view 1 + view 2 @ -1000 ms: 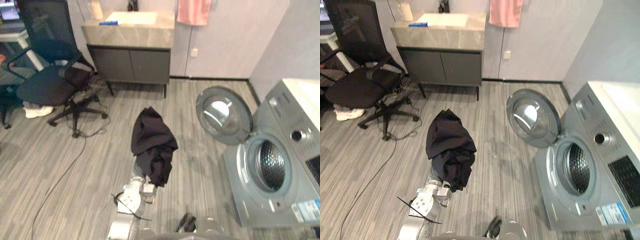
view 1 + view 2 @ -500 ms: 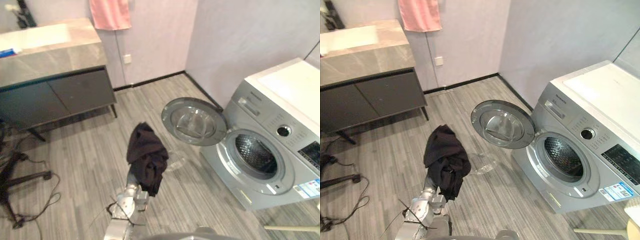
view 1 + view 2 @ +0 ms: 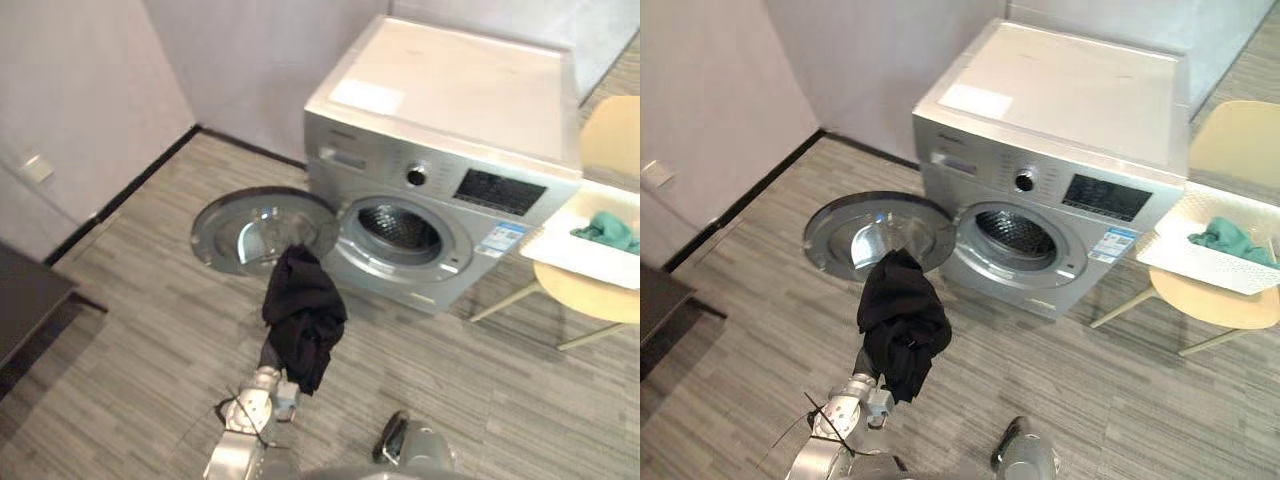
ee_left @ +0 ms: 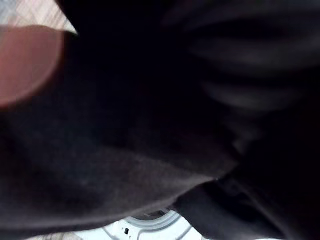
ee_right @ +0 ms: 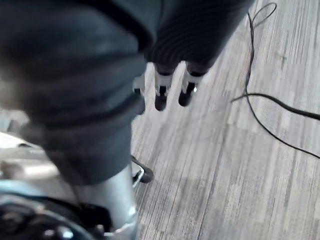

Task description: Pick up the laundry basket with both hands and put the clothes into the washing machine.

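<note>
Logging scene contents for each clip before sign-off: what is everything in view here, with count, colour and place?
washing machine: one, silver-grey with a pale top, against the wall ahead
washer door: one, silver-grey, swung open on the machine's left
black garment: one, hanging in front of the door, draped over the left hand
laundry basket: one, white, on the chair to the right of the machine
teal cloth: one, inside the basket
chair: one, beige, right of the machine
cabinet: one, dark, at the far left edge
wall socket: one, pale, on the left wall
floor: grey planks
left hand: under the garment, fingers hidden
right hand: low by the robot, fingers relaxed, holding nothing
</note>
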Tool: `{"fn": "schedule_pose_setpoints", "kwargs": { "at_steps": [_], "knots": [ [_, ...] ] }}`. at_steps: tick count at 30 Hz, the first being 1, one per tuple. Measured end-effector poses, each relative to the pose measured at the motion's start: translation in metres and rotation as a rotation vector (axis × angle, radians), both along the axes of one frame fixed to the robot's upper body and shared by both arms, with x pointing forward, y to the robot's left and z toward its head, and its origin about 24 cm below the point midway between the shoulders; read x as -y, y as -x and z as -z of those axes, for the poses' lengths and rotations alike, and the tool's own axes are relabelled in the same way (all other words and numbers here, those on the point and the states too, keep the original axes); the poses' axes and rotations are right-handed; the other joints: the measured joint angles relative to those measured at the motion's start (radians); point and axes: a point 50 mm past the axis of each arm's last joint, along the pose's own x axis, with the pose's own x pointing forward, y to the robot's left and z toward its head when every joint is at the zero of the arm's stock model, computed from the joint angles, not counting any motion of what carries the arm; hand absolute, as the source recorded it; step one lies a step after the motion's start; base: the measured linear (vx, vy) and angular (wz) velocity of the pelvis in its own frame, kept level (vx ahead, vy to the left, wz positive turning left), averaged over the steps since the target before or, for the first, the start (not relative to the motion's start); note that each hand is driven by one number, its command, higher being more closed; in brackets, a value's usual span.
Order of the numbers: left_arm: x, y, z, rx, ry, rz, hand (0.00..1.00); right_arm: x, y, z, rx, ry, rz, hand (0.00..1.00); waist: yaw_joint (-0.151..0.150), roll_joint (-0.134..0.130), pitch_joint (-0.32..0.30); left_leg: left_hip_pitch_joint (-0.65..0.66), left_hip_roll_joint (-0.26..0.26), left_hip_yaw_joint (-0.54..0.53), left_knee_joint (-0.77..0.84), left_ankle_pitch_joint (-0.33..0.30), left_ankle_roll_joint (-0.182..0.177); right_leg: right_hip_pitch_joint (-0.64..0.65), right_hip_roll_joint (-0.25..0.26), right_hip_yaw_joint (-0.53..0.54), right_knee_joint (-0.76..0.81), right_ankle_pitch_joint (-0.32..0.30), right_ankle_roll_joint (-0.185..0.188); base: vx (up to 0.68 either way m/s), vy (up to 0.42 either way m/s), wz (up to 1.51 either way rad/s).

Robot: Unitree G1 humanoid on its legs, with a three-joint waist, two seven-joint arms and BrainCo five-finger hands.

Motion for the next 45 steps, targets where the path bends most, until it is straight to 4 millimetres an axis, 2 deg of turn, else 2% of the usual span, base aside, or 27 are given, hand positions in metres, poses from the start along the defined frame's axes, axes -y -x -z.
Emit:
{"fn": "schedule_pose_setpoints", "kwargs": {
  "at_steps": [2, 3, 4, 5, 6, 7, 8, 9, 10, 12, 14, 16, 17, 19, 21, 23, 25, 27, 30, 32, 33, 34, 35, 37, 39, 43, 45],
  "knots": [
    [0.012, -0.001, -0.002, 0.003, 0.027, 0.023, 1.0, 0.004, -0.006, -0.001, 0.016, 0.003, -0.008, 0.0, -0.001, 0.012, -0.004, 0.053, 0.014, -0.024, -0.068, 0.028, -0.043, -0.008, 0.016, 0.009, 0.091, -0.093, -0.006, 0.36, -0.348, -0.22],
    [0.015, -0.002, -0.003, 0.007, 0.034, 0.032, 1.0, 0.004, -0.005, -0.001, 0.015, 0.001, -0.007, 0.0, -0.002, 0.015, -0.005, 0.06, 0.021, -0.024, -0.064, 0.034, -0.041, -0.003, 0.034, 0.001, 0.099, -0.116, -0.005, 0.38, -0.387, -0.07],
    [0.018, -0.003, -0.004, 0.009, 0.048, 0.032, 1.0, 0.007, -0.004, -0.002, 0.007, 0.007, -0.021, 0.0, -0.003, 0.023, -0.004, 0.05, 0.073, -0.036, 0.002, 0.053, -0.01, 0.02, 0.077, -0.004, 0.092, -0.143, -0.015, 0.25, -0.254, -0.15],
    [0.019, -0.002, -0.003, 0.004, 0.052, 0.031, 1.0, 0.006, -0.004, -0.001, 0.002, 0.005, -0.022, 0.0, -0.002, 0.024, -0.004, 0.031, 0.102, -0.055, 0.054, 0.07, 0.034, 0.038, 0.1, -0.006, 0.073, -0.148, -0.022, 0.31, -0.322, -0.36],
    [0.016, -0.001, -0.002, -0.009, 0.056, 0.028, 1.0, 0.002, -0.001, 0.0, -0.011, -0.004, -0.024, 0.0, 0.004, 0.021, -0.004, -0.038, 0.172, -0.121, 0.213, 0.167, 0.205, 0.1, 0.172, -0.003, -0.012, -0.148, -0.028, 0.3, -0.334, -0.37],
    [0.013, 0.0, 0.001, -0.02, 0.048, 0.028, 1.0, 0.001, -0.001, 0.0, -0.017, -0.003, -0.042, 0.0, 0.004, 0.02, -0.003, -0.091, 0.209, -0.162, 0.309, 0.249, 0.313, 0.145, 0.213, 0.004, -0.07, -0.14, -0.041, 0.29, -0.332, -0.41],
    [0.011, 0.002, 0.003, -0.03, 0.047, 0.025, 1.0, 0.001, -0.003, 0.0, -0.017, 0.001, -0.063, 0.0, 0.009, 0.02, -0.001, -0.124, 0.226, -0.192, 0.39, 0.248, 0.315, 0.171, 0.239, 0.016, -0.104, -0.136, -0.048, 0.28, -0.281, -0.57],
    [0.011, 0.004, 0.007, -0.055, 0.05, 0.024, 1.0, 0.001, -0.002, 0.001, -0.031, 0.006, -0.103, 0.0, 0.03, 0.008, 0.006, -0.182, 0.207, -0.249, 0.54, 0.207, 0.266, 0.217, 0.267, 0.05, -0.161, -0.129, -0.057, 0.28, -0.179, -0.65],
    [0.011, 0.006, 0.01, -0.071, 0.051, 0.023, 1.0, -0.001, -0.002, 0.001, -0.044, 0.011, -0.124, 0.0, 0.036, 0.001, 0.009, -0.244, 0.127, -0.32, 0.606, 0.161, 0.199, 0.261, 0.274, 0.068, -0.212, -0.118, -0.056, 0.34, -0.14, -0.67],
    [0.01, 0.009, 0.012, -0.083, 0.053, 0.019, 1.0, -0.001, -0.003, 0.002, -0.06, 0.014, -0.164, 0.0, 0.06, -0.015, 0.017, -0.329, -0.028, -0.356, 0.559, 0.09, 0.154, 0.314, 0.273, 0.105, -0.283, -0.101, -0.041, 0.33, -0.04, -0.5],
    [0.007, 0.009, 0.013, -0.083, 0.048, 0.014, 1.0, -0.002, -0.006, 0.002, -0.057, 0.016, -0.184, 0.0, 0.072, -0.021, 0.021, -0.39, -0.115, -0.351, 0.449, 0.066, 0.158, 0.345, 0.269, 0.118, -0.317, -0.096, -0.032, 0.28, 0.057, -0.31],
    [0.003, 0.008, 0.013, -0.081, 0.036, 0.01, 1.0, -0.004, -0.007, 0.002, -0.071, 0.019, -0.233, 0.0, 0.092, -0.033, 0.03, -0.433, -0.221, -0.342, 0.196, 0.09, 0.16, 0.392, 0.255, 0.117, -0.338, -0.095, -0.013, 0.36, 0.128, -0.25],
    [0.0, 0.01, 0.013, -0.084, 0.037, -0.006, 1.0, -0.001, -0.004, 0.002, -0.081, 0.023, -0.233, 0.0, 0.097, -0.011, 0.024, -0.422, -0.256, -0.349, 0.026, 0.231, 0.235, 0.419, 0.277, 0.121, -0.351, -0.092, 0.023, 0.26, 0.087, -0.19],
    [-0.013, 0.006, 0.014, -0.079, -0.001, -0.021, 1.0, -0.014, -0.007, 0.004, -0.074, 0.009, -0.231, 0.0, 0.106, -0.085, 0.02, -0.403, -0.292, -0.335, 0.011, 0.225, 0.243, 0.426, 0.232, 0.128, -0.37, -0.069, 0.075, 0.33, 0.098, -0.01],
    [-0.02, 0.004, 0.013, -0.074, -0.015, -0.032, 1.0, -0.013, -0.011, 0.004, -0.065, 0.017, -0.231, 0.0, 0.113, -0.094, 0.026, -0.389, -0.292, -0.319, 0.016, 0.207, 0.254, 0.414, 0.202, 0.133, -0.313, -0.059, 0.08, 0.33, 0.184, -0.07],
    [-0.028, 0.014, 0.019, -0.11, -0.039, -0.045, 1.0, -0.011, -0.011, 0.003, -0.06, 0.022, -0.228, 0.0, 0.115, -0.092, 0.028, -0.286, -0.292, -0.312, -0.009, 0.161, 0.253, 0.384, 0.148, 0.138, -0.082, -0.036, 0.104, 0.23, 0.178, -0.16],
    [-0.035, 0.018, 0.021, -0.122, -0.065, -0.04, 1.0, -0.008, -0.011, 0.002, -0.043, 0.029, -0.226, 0.0, 0.11, -0.087, 0.022, -0.226, -0.296, -0.325, -0.068, 0.158, 0.243, 0.334, 0.108, 0.152, 0.052, -0.08, 0.094, 0.13, 0.091, 0.12],
    [-0.037, 0.016, 0.02, -0.115, -0.073, -0.044, 1.0, -0.012, -0.012, 0.002, -0.035, 0.02, -0.221, 0.0, 0.111, -0.101, 0.01, -0.22, -0.309, -0.353, -0.121, 0.165, 0.215, 0.277, 0.077, 0.123, 0.045, -0.097, 0.08, 0.05, 0.012, 0.37],
    [-0.041, 0.018, 0.022, -0.125, -0.077, -0.062, 1.0, -0.007, -0.014, 0.001, -0.026, 0.031, -0.216, 0.0, 0.115, -0.095, 0.009, -0.212, -0.311, -0.402, -0.17, 0.183, 0.185, 0.198, 0.027, 0.128, -0.026, -0.091, 0.087, 0.09, -0.049, 0.48],
    [-0.049, 0.025, 0.029, -0.165, -0.091, -0.103, 1.0, -0.008, -0.013, 0.001, -0.027, 0.028, -0.225, 0.0, 0.114, -0.102, 0.005, -0.202, -0.311, -0.414, -0.176, 0.197, 0.163, 0.206, 0.013, 0.124, -0.112, -0.057, 0.092, 0.07, -0.138, 0.47],
    [-0.054, 0.029, 0.032, -0.183, -0.096, -0.124, 1.0, -0.01, -0.011, 0.002, -0.036, 0.023, -0.249, 0.0, 0.128, -0.112, -0.001, -0.203, -0.311, -0.415, -0.174, 0.201, 0.155, 0.21, 0.007, 0.104, -0.175, -0.006, 0.095, 0.08, -0.264, 0.24],
    [-0.057, 0.032, 0.034, -0.193, -0.099, -0.137, 1.0, -0.013, -0.01, 0.002, -0.045, 0.018, -0.278, 0.0, 0.145, -0.121, -0.007, -0.206, -0.311, -0.415, -0.168, 0.199, 0.144, 0.211, 0.012, 0.091, -0.222, 0.034, 0.101, 0.08, -0.373, 0.21],
    [-0.06, 0.037, 0.038, -0.214, -0.101, -0.156, 1.0, -0.016, -0.01, 0.003, -0.054, 0.016, -0.327, 0.0, 0.153, -0.126, -0.011, -0.22, -0.305, -0.426, -0.141, 0.19, 0.126, 0.218, 0.03, 0.084, -0.272, 0.085, 0.143, 0.05, -0.384, 0.16],
    [-0.055, 0.042, 0.045, -0.257, -0.081, -0.161, 1.0, -0.008, -0.01, 0.002, -0.077, 0.029, -0.379, 0.0, 0.155, -0.086, -0.034, -0.256, -0.246, -0.47, -0.129, 0.194, 0.091, 0.241, 0.111, 0.039, -0.344, 0.085, 0.118, 0.0, -0.344, 0.25],
    [-0.052, 0.04, 0.045, -0.255, -0.071, -0.161, 1.0, -0.01, -0.015, 0.002, -0.069, 0.026, -0.403, 0.0, 0.147, -0.075, -0.029, -0.278, -0.203, -0.503, -0.174, 0.237, 0.053, 0.25, 0.179, -0.017, -0.412, 0.101, 0.085, 0.04, -0.284, 0.4],
    [-0.036, 0.033, 0.052, -0.285, -0.041, -0.119, 1.0, -0.009, -0.029, 0.0, -0.041, 0.04, -0.415, 0.0, 0.138, -0.063, 0.011, -0.269, -0.128, -0.425, -0.256, 0.324, 0.033, 0.249, 0.228, -0.067, -0.423, 0.103, 0.06, 0.05, -0.223, 0.28],
    [-0.031, 0.025, 0.049, -0.265, -0.036, -0.096, 1.0, -0.009, -0.037, -0.001, -0.029, 0.049, -0.428, 0.0, 0.14, -0.069, 0.037, -0.276, -0.127, -0.41, -0.264, 0.335, 0.031, 0.23, 0.229, -0.063, -0.421, 0.104, 0.059, 0.03, -0.058, -0.12]
  ]
}}
